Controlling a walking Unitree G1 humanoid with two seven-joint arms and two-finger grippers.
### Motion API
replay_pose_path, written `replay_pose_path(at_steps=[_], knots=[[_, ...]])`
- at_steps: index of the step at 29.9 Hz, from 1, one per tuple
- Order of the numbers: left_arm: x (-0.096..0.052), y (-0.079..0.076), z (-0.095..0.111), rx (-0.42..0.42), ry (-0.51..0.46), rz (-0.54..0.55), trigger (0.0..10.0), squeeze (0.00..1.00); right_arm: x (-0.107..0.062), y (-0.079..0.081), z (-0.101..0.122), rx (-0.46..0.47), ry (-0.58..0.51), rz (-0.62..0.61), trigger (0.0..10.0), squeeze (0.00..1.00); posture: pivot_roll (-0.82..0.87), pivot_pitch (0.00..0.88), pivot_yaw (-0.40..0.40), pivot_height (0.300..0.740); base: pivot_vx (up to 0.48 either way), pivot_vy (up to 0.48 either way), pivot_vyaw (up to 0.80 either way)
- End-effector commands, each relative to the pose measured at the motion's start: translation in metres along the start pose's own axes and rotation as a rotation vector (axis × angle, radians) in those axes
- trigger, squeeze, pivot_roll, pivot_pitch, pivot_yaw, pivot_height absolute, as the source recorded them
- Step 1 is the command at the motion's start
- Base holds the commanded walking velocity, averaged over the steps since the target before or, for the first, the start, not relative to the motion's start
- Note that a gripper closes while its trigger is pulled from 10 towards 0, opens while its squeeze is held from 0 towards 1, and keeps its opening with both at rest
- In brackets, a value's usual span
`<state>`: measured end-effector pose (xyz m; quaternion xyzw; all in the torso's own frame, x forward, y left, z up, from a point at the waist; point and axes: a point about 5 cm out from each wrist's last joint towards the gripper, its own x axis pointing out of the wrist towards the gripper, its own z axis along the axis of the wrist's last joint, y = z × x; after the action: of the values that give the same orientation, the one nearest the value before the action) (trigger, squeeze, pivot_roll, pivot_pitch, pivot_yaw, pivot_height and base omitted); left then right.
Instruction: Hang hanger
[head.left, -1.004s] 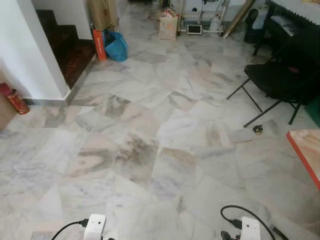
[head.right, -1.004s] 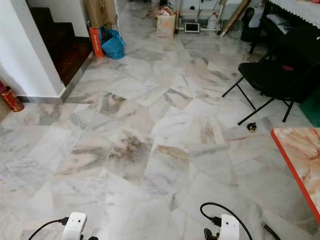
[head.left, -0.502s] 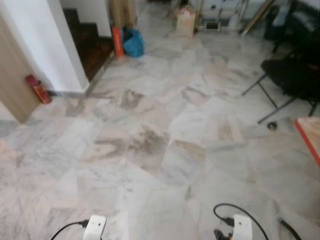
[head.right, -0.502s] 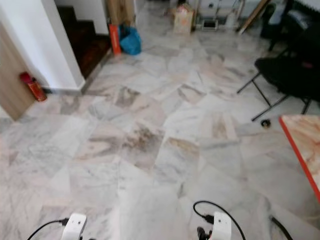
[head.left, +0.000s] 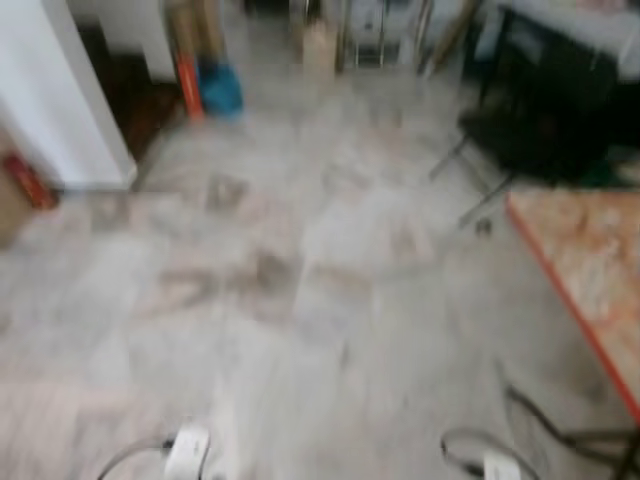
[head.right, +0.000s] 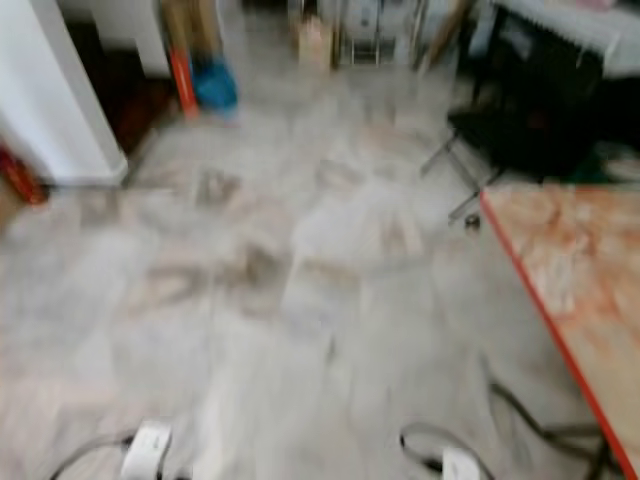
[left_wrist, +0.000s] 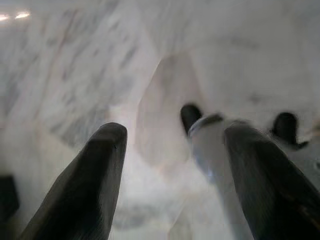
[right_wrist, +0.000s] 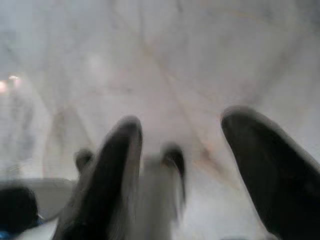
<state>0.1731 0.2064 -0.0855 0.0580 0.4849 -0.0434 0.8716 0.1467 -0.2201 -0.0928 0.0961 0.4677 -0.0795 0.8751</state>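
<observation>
Hanger nowhere to be made out, views blurry mid-walk. Left gripper (left_wrist: 172, 165) and right gripper (right_wrist: 182, 160) hang low over marble floor (head.left: 300, 300), jaws spread, holding nothing. Orange-edged worktop (head.right: 570, 270) on right, black chair (head.left: 530, 130) beyond. Best slow down, steady the view, scan for hanger.

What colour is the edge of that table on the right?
Red. The marbled orange table top has a thin red edge, clearest in the right eye view.

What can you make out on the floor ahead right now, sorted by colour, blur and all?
Blue: 1, bag
Orange: 1, upright item beside the bag
Red: 1, cylinder by the white wall
Black: 1, folding chair
Red-edged: 1, marbled tabletop
Total: 5
</observation>
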Motion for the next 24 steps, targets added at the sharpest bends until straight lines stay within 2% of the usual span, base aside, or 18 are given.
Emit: replay_pose_path(at_steps=[1, 8, 14, 15, 17, 24], knots=[[0.001, -0.001, 0.002, 0.004, 0.002, -0.003, 10.0, 0.0, -0.001, -0.001, -0.001, 0.005, -0.004, 0.001, 10.0, 0.0, -0.01, 0.0, 0.026, 0.74, -0.319, 0.0, 0.0], [0.001, -0.003, 0.003, -0.001, 0.002, -0.002, 10.0, 0.0, 0.001, 0.004, 0.002, -0.005, -0.011, 0.014, 10.0, 0.0, -0.01, 0.0, 0.026, 0.74, -0.092, 0.0, 0.0], [0.001, -0.003, 0.003, -0.003, 0.001, -0.003, 10.0, 0.0, 0.005, 0.019, 0.007, -0.008, -0.019, 0.031, 10.0, 0.0, -0.01, 0.0, 0.029, 0.74, 0.0, 0.0, 0.0], [0.001, -0.003, 0.003, -0.004, 0.001, -0.004, 10.0, 0.0, 0.007, 0.029, 0.011, -0.011, -0.026, 0.04, 10.0, 0.0, -0.01, 0.0, 0.03, 0.74, -0.289, 0.0, 0.0], [0.001, -0.004, 0.003, -0.004, 0.0, -0.005, 10.0, 0.0, 0.008, 0.036, 0.014, -0.013, -0.031, 0.047, 10.0, 0.0, -0.01, 0.0, 0.03, 0.74, -0.289, 0.0, 0.0], [0.002, -0.005, 0.004, -0.004, -0.004, -0.007, 10.0, 0.0, 0.011, 0.048, 0.021, -0.015, -0.042, 0.06, 10.0, 0.0, -0.01, 0.0, 0.029, 0.74, -0.29, 0.0, 0.0]])
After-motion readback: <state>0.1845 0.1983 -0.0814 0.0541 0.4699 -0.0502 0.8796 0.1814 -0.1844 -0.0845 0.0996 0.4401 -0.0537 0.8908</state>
